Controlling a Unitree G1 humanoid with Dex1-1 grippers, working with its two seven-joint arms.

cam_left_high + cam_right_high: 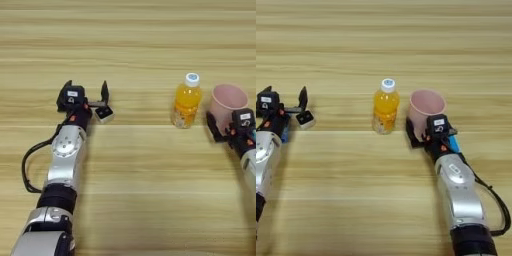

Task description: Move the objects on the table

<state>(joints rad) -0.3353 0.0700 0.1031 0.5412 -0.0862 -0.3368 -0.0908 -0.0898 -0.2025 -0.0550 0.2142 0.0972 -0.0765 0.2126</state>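
The table (pixel 130 45) is a broad light-wood surface with horizontal plank lines, and it fills both views. The 2 silver-and-black arms reach up onto it from the near edge, the left one at the left side, the right one at the right.

The pink cup (pixel 426 107) stands upright right of centre, mouth open to the top; only pink wall shows inside, and what may lie at the bottom cannot be told. The right gripper (pixel 417 131) is pressed against the cup's near side, 1 black finger showing at its lower left; whether the fingers are clamped on the cup or only beside it cannot be told. A slim blue piece (pixel 455 144) shows just right of this gripper's wrist.

The orange-juice bottle (pixel 187 101) stands upright just left of the cup, apart from it, white cap on, filled with orange liquid almost to the neck.

The left gripper (pixel 86 89) lies at the left, its 2 black fingers spread wide apart. The tiny black-and-white cube (pixel 104 114) sits on the table just below the right-hand finger, close to it, not held between the fingers.
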